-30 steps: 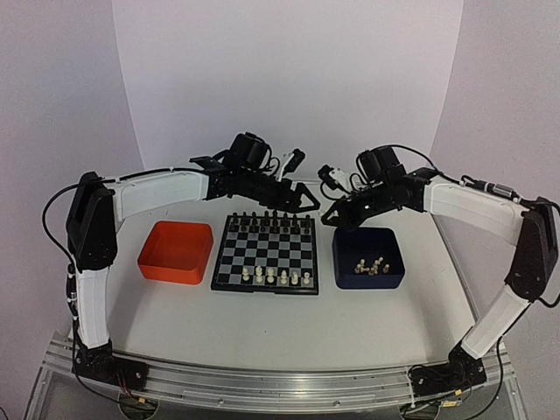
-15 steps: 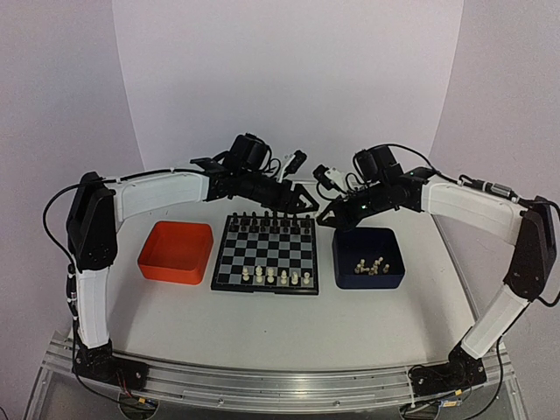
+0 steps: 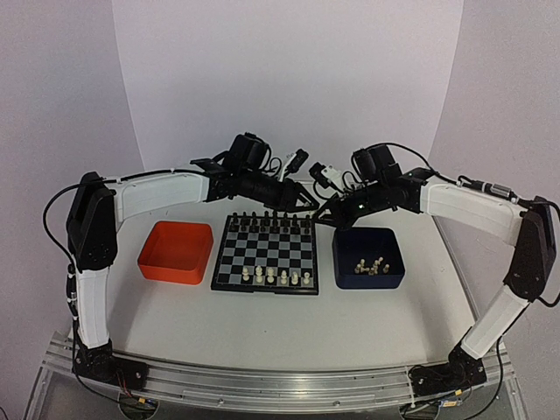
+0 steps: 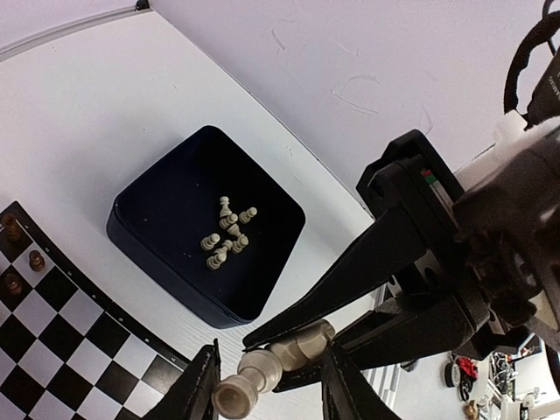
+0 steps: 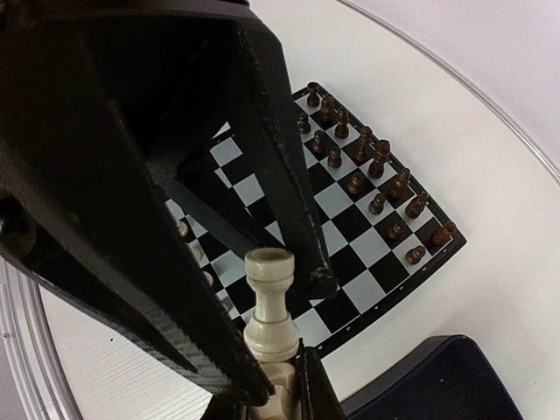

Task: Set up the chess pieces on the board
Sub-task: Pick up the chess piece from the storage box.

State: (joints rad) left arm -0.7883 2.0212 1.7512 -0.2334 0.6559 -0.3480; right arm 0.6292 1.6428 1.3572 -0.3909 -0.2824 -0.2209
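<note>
A cream-white rook (image 4: 262, 372) lies level between the two grippers, above the table by the board's (image 3: 262, 290) back right corner. My right gripper (image 3: 325, 210) is shut on the rook's base (image 5: 273, 328); its black fingers (image 4: 350, 271) reach in from the right in the left wrist view. My left gripper (image 3: 308, 203) is open, its fingers straddling the rook's top end (image 4: 271, 385). Several cream pieces (image 3: 276, 276) stand on the board's front rows. More cream pieces (image 3: 369, 264) lie in the dark blue tray (image 3: 367, 282), also seen from the left wrist (image 4: 227, 236).
Black pieces (image 3: 271, 220) fill the board's back rows, just below the two grippers, and show in the right wrist view (image 5: 367, 166). An orange tray (image 3: 175, 262) sits left of the board. The dark blue tray sits right of the board.
The right gripper has shifted a little left and back with the rook, closing up to the left gripper. The left gripper's fingers now straddle the rook.
</note>
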